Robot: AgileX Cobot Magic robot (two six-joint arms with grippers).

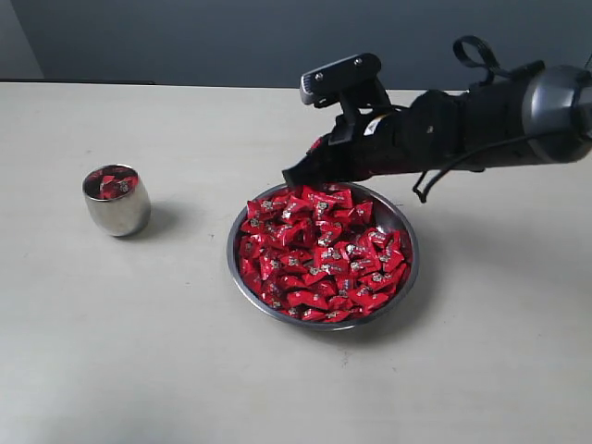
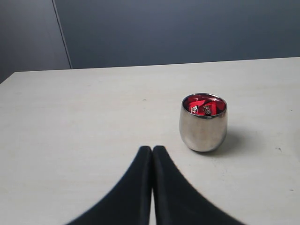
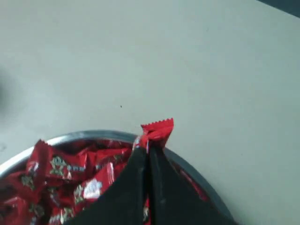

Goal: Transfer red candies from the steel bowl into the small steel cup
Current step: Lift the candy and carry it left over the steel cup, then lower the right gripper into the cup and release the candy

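The steel bowl point(image 1: 404, 227) sits at the middle of the table, heaped with red candies point(image 1: 319, 250). My right gripper point(image 1: 289, 175) hangs over the bowl's far left rim, shut on a red candy point(image 3: 158, 131) whose crimped end sticks out past the fingertips. The bowl's rim point(image 3: 89, 135) curves below it in the right wrist view. The small steel cup point(image 1: 117, 201) stands to the left of the bowl with a few red candies point(image 2: 202, 107) inside. My left gripper point(image 2: 152, 149) is shut and empty, high over the table, short of the cup point(image 2: 203, 127).
The pale table point(image 1: 185, 351) has its far edge against a dark grey wall point(image 1: 231, 37). The right arm's black body point(image 1: 444, 129) stretches in from the right above the bowl.
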